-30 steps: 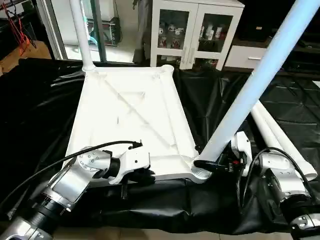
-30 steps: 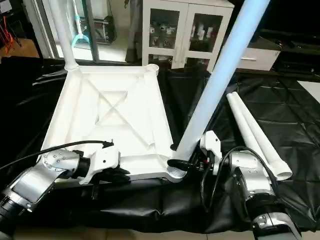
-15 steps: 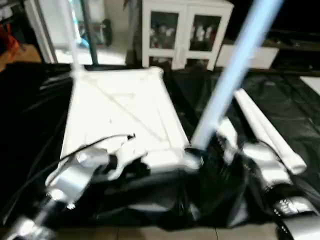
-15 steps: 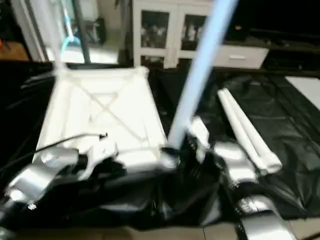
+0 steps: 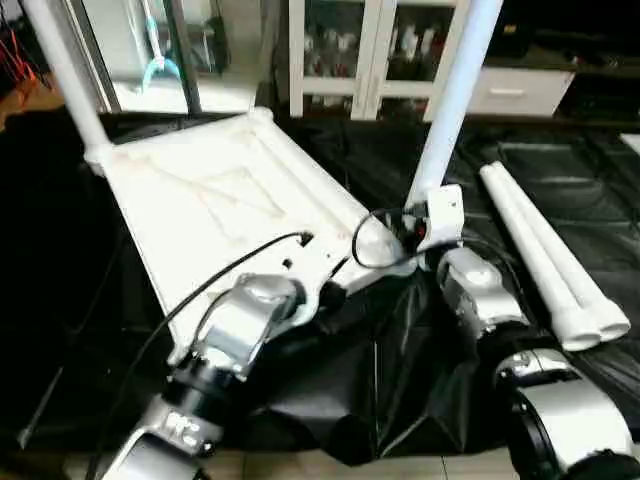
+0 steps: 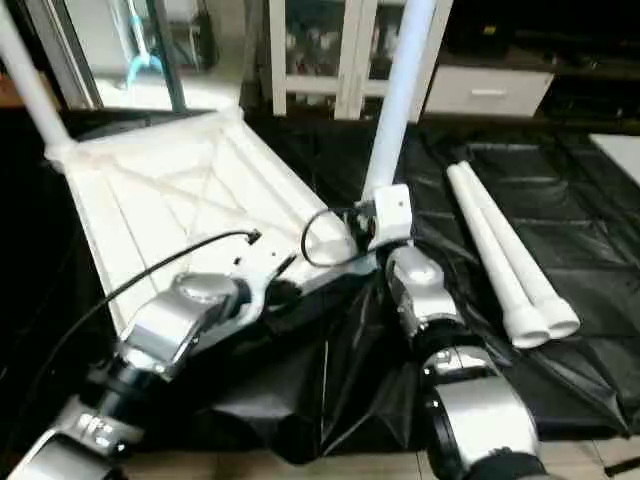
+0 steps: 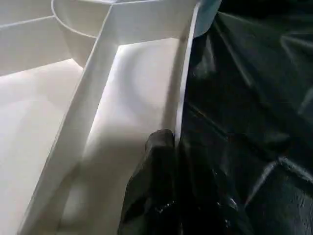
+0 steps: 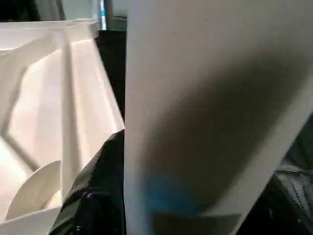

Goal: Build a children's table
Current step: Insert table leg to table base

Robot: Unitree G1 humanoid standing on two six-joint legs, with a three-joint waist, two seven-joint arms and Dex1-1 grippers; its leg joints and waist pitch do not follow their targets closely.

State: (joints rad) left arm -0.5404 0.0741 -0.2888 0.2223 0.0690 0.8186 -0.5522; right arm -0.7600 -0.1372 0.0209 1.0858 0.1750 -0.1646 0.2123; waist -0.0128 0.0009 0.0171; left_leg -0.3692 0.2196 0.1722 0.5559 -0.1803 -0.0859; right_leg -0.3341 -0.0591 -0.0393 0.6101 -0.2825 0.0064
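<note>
The children's table lies upside down on a black sheet: a white ribbed tabletop [image 5: 220,200] with one leg [image 5: 60,75] standing in its far left corner. My right gripper [image 5: 418,228] is shut on a second leg [image 5: 450,100] just above the near right corner socket [image 6: 325,235], and the leg rises almost upright. In the right wrist view that leg [image 8: 210,98] stands close beside a black finger [image 8: 98,186]. My left gripper [image 5: 325,293] is shut on the tabletop's near rim [image 7: 183,83], with one finger [image 7: 156,156] against its inner face.
Two loose white legs [image 5: 545,255] lie side by side on the black sheet [image 5: 380,360] at the right. A white cabinet with glass doors [image 5: 370,50] stands behind the table, and a glass door frame [image 5: 185,50] is at the back left.
The tabletop has shifted and swung on the sheet. Both arms now reach further forward. The held leg stands more upright than before. Both grips are unchanged.
</note>
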